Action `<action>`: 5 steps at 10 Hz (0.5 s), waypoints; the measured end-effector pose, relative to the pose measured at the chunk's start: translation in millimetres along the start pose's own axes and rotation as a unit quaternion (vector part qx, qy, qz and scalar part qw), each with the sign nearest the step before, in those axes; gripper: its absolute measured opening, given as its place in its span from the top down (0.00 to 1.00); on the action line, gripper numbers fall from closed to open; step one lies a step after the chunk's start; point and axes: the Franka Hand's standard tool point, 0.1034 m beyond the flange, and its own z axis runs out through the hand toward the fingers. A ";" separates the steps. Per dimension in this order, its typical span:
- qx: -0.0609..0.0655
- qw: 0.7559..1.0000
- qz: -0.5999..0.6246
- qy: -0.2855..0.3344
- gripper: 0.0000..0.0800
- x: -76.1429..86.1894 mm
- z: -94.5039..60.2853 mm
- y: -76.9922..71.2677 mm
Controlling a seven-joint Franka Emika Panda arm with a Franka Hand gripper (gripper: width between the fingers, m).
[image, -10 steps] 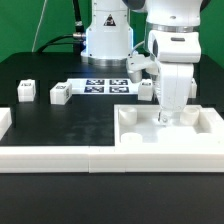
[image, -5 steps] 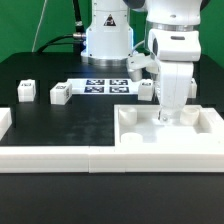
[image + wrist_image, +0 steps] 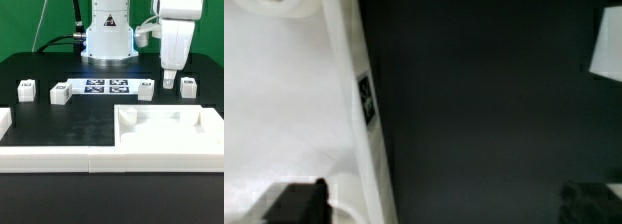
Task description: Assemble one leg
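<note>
Pincer (image 3: 171, 77) rose out of tray (image 3: 165, 135) vs 1 s ago; now released, empty, above counter (image 3: 60, 125). Nearest leg (image 3: 187, 87) sits just to exterior view's right, lower down.

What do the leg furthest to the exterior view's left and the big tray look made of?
That leg: likely matte white plastic; uniform colour, crisp edges, no grain. Tray: apparently the same matte white plastic; flat even white, soft shading, no shine.
</note>
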 end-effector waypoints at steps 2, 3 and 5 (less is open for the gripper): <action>0.001 1.000 0.008 0.000 0.19 -0.2 0.7 -0.3; 0.001 0.999 0.054 0.000 0.19 0.0 0.9 -0.5; 0.018 0.974 0.226 0.010 0.19 -12.9 10.4 -15.1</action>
